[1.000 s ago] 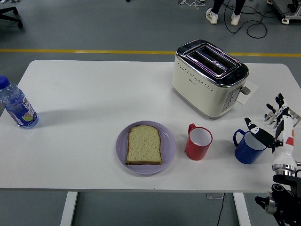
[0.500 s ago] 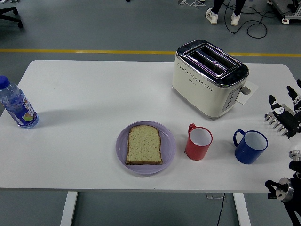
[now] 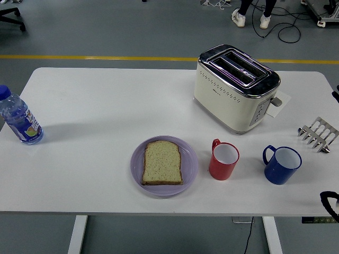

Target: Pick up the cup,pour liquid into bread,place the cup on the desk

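The white surface (image 3: 106, 106) carries a cream toaster (image 3: 235, 87), a purple plate (image 3: 164, 165) bearing the bread (image 3: 162, 162), then the red cup (image 3: 223, 159) and blue cup (image 3: 282, 164) — both upright. Only a sliver of the right arm (image 3: 330, 202) shows — its fingers' state I cannot tell.

Lab or workshop hall: grey floor (image 3: 106, 26) marked by yellow line (image 3: 79, 57), cables (image 3: 286, 26) at upper right, white surface (image 3: 106, 106) staged centrally.
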